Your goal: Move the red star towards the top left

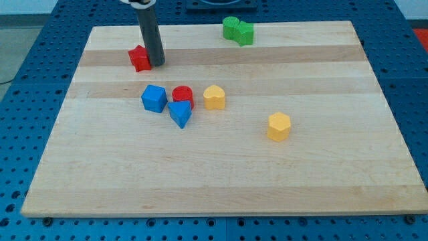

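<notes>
The red star (pixel 139 58) lies on the wooden board (pixel 221 167) in the upper left part. My tip (pixel 158 64) stands right against the star's right side, touching or nearly touching it. The dark rod rises from there to the view's top edge.
A blue cube (pixel 154 98), a red cylinder (pixel 182 96) and a blue triangular block (pixel 179 114) cluster below the star. A yellow block (pixel 214 97) lies to their right, another yellow block (pixel 279 126) further right and lower. Two green blocks (pixel 238 30) sit at the top edge.
</notes>
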Available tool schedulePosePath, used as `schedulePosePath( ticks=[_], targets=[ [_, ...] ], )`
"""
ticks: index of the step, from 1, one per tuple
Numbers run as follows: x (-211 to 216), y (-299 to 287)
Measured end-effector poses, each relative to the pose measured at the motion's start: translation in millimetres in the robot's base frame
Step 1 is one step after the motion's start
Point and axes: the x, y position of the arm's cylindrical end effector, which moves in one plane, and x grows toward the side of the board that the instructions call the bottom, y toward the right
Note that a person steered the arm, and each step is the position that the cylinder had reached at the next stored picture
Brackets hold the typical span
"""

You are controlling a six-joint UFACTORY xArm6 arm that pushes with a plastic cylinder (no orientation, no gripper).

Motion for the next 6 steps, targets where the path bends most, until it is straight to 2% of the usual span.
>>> schedulePosePath(
  ticks=[1, 4, 6],
  targets=[
    [19, -8],
    [-44, -62],
    [-55, -18]
  ],
)
